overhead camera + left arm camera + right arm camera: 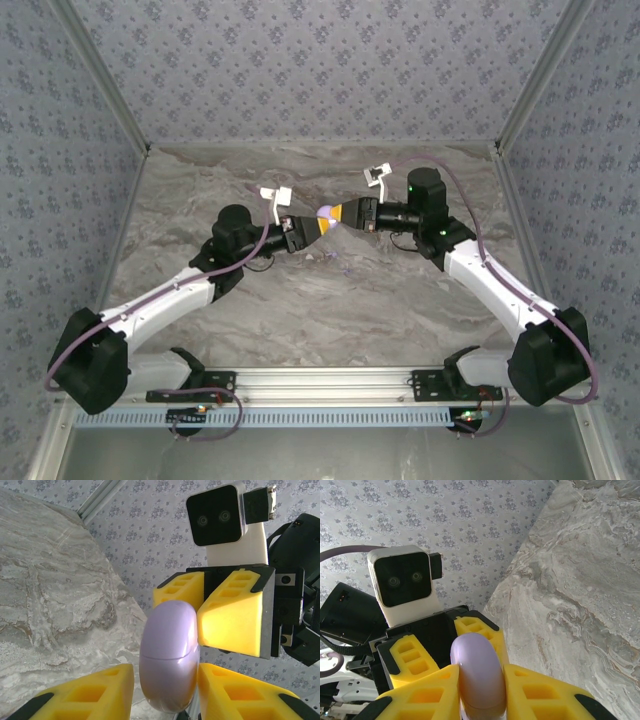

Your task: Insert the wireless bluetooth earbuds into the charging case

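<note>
A closed, pebble-shaped lilac charging case (326, 213) hangs in mid-air over the middle of the table, between the two grippers, which meet tip to tip. My right gripper (479, 669) is shut on one end of the case (477, 675), with both yellow fingers pressed against its sides. My left gripper (166, 674) straddles the other end of the case (170, 650). Its right finger (235, 690) touches the shell, while a thin sliver shows beside its left finger (95, 692). The earbuds are hidden or out of view.
The grey marble tabletop (330, 300) lies well below both grippers. Patterned walls (320, 70) close in the back and the sides. An aluminium rail (320, 385) with the arm bases runs along the near edge.
</note>
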`<state>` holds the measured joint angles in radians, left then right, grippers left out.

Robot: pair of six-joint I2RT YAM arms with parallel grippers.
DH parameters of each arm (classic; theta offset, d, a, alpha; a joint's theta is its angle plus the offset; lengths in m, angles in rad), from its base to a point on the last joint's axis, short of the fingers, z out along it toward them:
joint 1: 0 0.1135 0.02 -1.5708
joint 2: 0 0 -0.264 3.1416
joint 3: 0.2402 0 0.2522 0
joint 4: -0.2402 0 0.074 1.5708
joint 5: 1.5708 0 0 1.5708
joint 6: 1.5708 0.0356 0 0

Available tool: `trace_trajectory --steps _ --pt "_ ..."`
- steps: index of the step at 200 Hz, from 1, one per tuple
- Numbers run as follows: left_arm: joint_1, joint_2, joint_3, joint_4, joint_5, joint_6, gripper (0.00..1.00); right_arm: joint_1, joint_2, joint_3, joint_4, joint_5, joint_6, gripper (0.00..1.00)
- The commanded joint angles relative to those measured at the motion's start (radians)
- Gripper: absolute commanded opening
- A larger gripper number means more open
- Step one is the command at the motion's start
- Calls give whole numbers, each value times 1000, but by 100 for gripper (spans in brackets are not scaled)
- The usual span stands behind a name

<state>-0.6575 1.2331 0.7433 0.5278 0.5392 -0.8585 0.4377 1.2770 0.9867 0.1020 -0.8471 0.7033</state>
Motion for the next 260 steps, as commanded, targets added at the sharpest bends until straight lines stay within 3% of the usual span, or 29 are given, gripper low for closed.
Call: trace_trajectory --steps 1,138,191,210,234,260 --pt "-11 9 41 44 23 -9 37 10 7 37 18 2 1 25" --pt "-16 19 43 54 21 -13 36 27 12 30 7 -3 -7 25" --pt "-16 19 43 33 20 4 16 35 11 30 -26 -4 -29 26" --pt "-16 16 42 11 15 19 3 36 7 32 -55 3 -47 29" --pt "-16 5 57 -60 11 74 7 36 -12 41 -136 44 -97 40" --pt "-16 -10 74 -146 -2 171 12 32 -48 64 -261 104 -176 41"
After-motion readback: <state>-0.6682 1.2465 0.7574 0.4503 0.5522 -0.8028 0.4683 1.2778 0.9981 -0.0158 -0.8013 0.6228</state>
